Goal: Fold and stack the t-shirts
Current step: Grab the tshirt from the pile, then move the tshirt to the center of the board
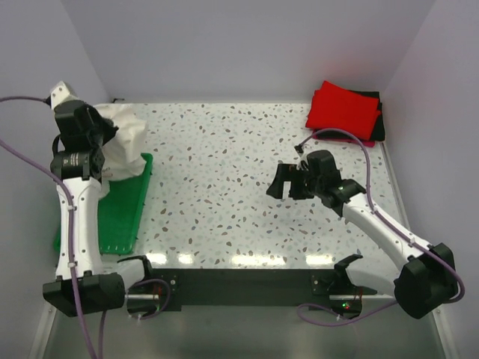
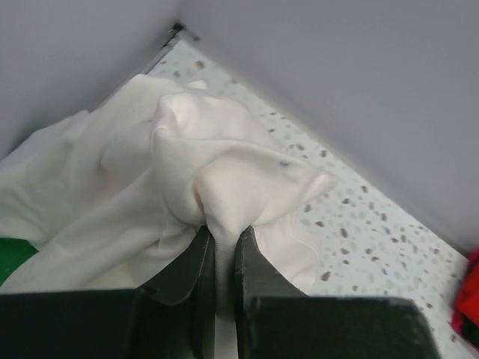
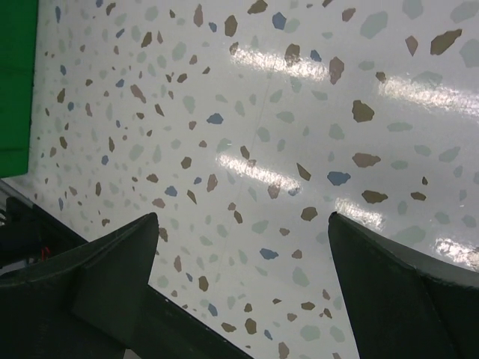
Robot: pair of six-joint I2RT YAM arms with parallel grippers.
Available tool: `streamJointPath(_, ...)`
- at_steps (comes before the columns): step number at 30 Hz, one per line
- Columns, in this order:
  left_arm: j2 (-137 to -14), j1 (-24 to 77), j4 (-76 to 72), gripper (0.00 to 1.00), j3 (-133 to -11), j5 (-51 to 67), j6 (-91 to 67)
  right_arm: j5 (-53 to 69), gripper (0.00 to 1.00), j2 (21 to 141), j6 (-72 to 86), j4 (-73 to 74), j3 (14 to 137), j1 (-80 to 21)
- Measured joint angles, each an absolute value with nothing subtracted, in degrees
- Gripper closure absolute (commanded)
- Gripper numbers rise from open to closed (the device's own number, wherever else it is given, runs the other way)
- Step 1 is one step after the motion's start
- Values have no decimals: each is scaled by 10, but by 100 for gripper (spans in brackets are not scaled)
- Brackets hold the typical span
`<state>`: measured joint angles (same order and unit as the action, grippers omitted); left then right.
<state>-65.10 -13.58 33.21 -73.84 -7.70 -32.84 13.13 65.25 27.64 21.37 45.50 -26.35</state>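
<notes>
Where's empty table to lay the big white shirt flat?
The table is bare in its middle, between the green tray and the right gripper. Crowded: far-left corner, where the left gripper pinches the white shirt; far-right corner, with red shirt on black shirt.

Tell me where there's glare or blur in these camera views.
Top external: lamp reflections line the near edge of the table. Right wrist: glare streaks across it; the right claw looks soft-edged. Left wrist: the cream shirt is washed out, folds soft.
</notes>
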Motion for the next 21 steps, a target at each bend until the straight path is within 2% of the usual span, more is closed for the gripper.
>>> streamJointPath(9, -684, 28, 348, 100, -983, -29, -307, 129, 1, 643, 276, 215, 496, -263)
streamJointPath(13, -700, 104, 348, 100, -1012, -20, -306, 119, 1, 629, 276, 218, 504, -263)
streamJointPath(17, -719, 201, 335, 100, -976, -17, -306, 103, 1, 612, 276, 219, 507, -263)
streamJointPath(18, -725, 223, 325, 98, -953, -15, -306, 99, 1, 608, 276, 219, 507, -263)
streamJointPath(19, -733, 246, 316, 89, -927, -9, -308, 95, 1, 606, 276, 219, 507, -263)
streamJointPath(20, -742, 262, 302, 79, -895, 1, -310, 93, 1, 605, 276, 219, 507, -263)
streamJointPath(21, -748, 275, 284, 61, -863, 9, -310, 87, 1, 606, 277, 220, 507, -263)
